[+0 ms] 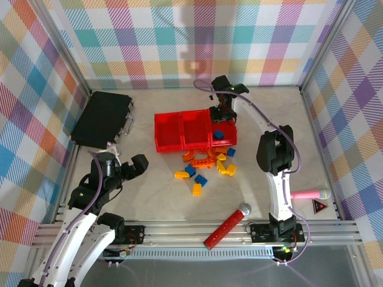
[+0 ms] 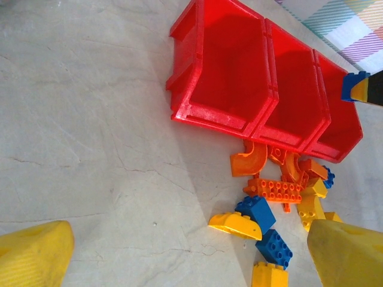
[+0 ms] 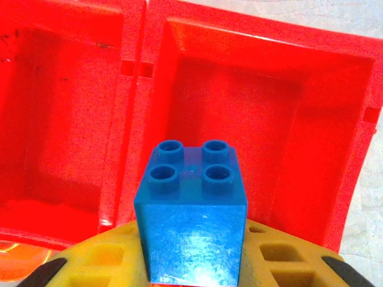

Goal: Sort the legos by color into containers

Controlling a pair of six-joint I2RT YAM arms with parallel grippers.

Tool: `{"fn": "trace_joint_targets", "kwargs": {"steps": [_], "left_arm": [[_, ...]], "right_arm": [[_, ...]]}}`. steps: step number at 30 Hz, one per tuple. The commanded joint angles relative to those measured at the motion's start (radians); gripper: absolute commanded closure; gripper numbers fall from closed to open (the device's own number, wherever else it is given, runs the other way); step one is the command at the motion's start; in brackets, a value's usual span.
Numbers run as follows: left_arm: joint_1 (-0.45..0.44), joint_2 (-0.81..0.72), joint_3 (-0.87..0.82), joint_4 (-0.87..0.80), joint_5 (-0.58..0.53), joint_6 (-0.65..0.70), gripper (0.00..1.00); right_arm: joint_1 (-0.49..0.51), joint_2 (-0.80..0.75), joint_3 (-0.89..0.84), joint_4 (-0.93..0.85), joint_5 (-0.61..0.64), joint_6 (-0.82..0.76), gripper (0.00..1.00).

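Drop step: right pincer point(image 1: 222, 117) clenched on blue 4-stud plastic brick point(image 3: 191, 209) over red plastic bin point(image 3: 335, 119) nearest surface's right edge; next: unclench. Left pincer point(image 1: 133, 165) released.

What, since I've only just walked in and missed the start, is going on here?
The right gripper is shut on a blue lego brick, holding it over the rightmost of three joined red bins, which look empty. The other orange, yellow and blue legos lie loose on the table in front of the bins. The left gripper hangs open off to the left, holding nothing.
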Motion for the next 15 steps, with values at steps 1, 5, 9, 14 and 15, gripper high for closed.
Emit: {"fn": "trace_joint_targets", "kwargs": {"steps": [1, 5, 9, 14, 15], "left_arm": [[-0.01, -0.007, -0.021, -0.026, -0.002, -0.019, 0.0], [-0.01, -0.007, -0.032, -0.022, -0.003, -0.035, 0.0], [-0.01, -0.007, -0.043, -0.022, -0.001, -0.044, 0.0], [-0.01, -0.006, -0.045, -0.023, 0.005, -0.044, 0.0], [-0.01, -0.004, -0.047, -0.02, 0.014, -0.045, 0.0]], "right_arm": [[-0.012, 0.022, 0.031, -0.039, -0.004, -0.031, 0.79], [-0.012, 0.03, 0.017, -0.033, -0.012, -0.036, 0.78], [-0.012, 0.035, 0.0, -0.03, -0.015, -0.039, 0.73], [-0.013, 0.035, 0.007, -0.038, -0.034, -0.034, 0.59], [-0.012, 0.037, 0.013, -0.044, -0.043, -0.033, 0.57]]}}
